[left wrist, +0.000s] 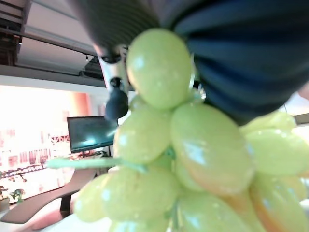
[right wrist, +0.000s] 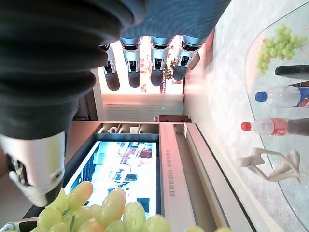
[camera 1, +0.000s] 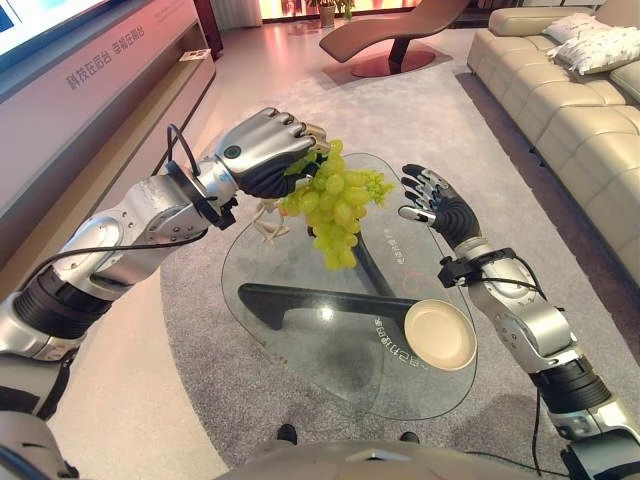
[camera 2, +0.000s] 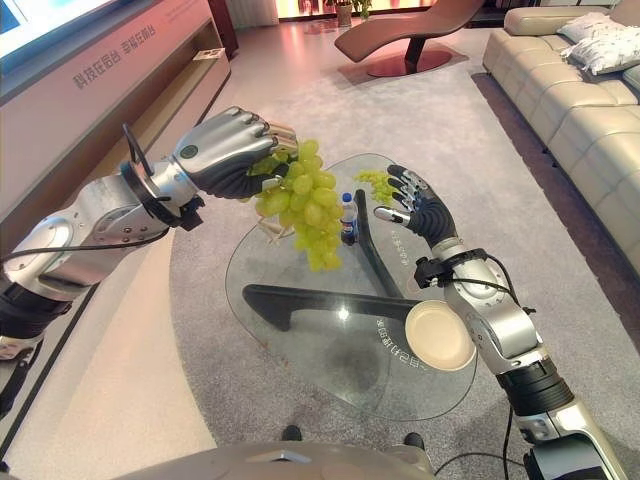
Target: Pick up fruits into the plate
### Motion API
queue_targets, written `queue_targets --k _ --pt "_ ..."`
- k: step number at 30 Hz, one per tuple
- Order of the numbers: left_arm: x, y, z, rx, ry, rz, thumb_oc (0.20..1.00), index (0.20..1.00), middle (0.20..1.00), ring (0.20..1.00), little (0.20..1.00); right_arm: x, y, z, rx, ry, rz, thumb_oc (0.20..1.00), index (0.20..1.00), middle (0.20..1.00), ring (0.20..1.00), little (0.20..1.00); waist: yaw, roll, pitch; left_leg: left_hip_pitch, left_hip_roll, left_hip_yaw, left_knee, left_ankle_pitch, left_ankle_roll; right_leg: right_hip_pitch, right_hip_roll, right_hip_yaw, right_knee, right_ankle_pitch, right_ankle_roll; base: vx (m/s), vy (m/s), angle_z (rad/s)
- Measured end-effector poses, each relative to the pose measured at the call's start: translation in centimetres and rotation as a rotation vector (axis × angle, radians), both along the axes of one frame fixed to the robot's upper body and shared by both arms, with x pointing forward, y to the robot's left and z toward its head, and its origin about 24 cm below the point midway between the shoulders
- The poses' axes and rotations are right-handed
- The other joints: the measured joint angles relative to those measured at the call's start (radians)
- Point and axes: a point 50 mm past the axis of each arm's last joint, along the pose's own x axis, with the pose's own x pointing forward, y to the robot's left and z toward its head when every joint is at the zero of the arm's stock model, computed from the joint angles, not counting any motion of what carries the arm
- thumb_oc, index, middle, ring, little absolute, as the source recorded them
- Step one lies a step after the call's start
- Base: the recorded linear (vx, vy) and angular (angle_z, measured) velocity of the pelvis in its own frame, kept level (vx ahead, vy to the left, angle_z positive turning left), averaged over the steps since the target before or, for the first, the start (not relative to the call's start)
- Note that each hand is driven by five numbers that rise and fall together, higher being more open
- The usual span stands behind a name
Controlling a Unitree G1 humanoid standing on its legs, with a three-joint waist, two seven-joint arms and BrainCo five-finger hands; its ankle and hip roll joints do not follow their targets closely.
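The left robot hand (camera 1: 268, 150) grips the grapes (camera 1: 335, 205) up high, likely to pass them to the open right robot hand (camera 1: 436, 205).

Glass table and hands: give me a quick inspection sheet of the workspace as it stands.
Surface: round glass table on a grey rug.
Job's things: grape bunch held above the table; second grape bunch lying at the far edge; plate near the right edge, nothing on it.
Clutter: two bottles, white figurine.
Hands: left hand shut on the bunch; right hand open, raised.
Cables: black ones along both robot arms.
Surroundings: sofa, lounge chair.
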Motion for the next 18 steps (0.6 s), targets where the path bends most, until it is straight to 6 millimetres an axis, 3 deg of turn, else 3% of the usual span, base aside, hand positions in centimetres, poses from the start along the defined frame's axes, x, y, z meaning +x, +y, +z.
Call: queue_targets --k 6,9,13,18 --pt "0.0 0.0 0.0 0.0 0.0 -0.001 0.2 0.2 0.2 0.2 0.2 -0.1 1.2 -0.2 0.112 0.064 0.129 1.0 1.0 1.0 1.0 1.0 0.001 0.0 0.006 0.001 0.0 0.001 -0.001 0.0 0.0 0.0 0.0 0.0 0.0 0.0 0.0 0.0 0.0 0.0" --pt "0.0 0.0 0.0 0.0 0.0 -0.003 0.2 0.2 0.2 0.2 0.2 -0.3 2.9 -0.7 0.178 0.114 0.229 1.0 1.0 1.0 1.0 1.0 0.001 -0.001 0.006 0.001 0.0 0.001 -0.001 0.0 -0.001 0.001 0.0 0.0 -0.001 0.0 0.0 0.0 0.0 0.0" --pt "0.0 -0.1 0.0 -0.001 -0.001 -0.004 0.2 0.2 0.2 0.2 0.2 -1.1 5.2 -1.3 0.211 0.161 0.35 1.0 1.0 1.0 1.0 1.0 0.004 -0.001 0.007 0.001 0.0 0.0 0.0 0.0 -0.001 0.001 0.0 -0.001 0.0 0.0 0.0 0.0 0.0 0.0" --pt "0.0 -0.1 0.0 -0.006 -0.002 -0.006 0.2 0.2 0.2 0.2 0.2 -0.9 6.1 -0.9 0.197 0.154 0.382 1.0 1.0 1.0 1.0 1.0 0.004 -0.001 0.007 0.001 0.0 -0.001 0.0 0.0 -0.001 0.002 0.0 -0.001 0.0 0.0 0.0 0.0 0.0 0.0"
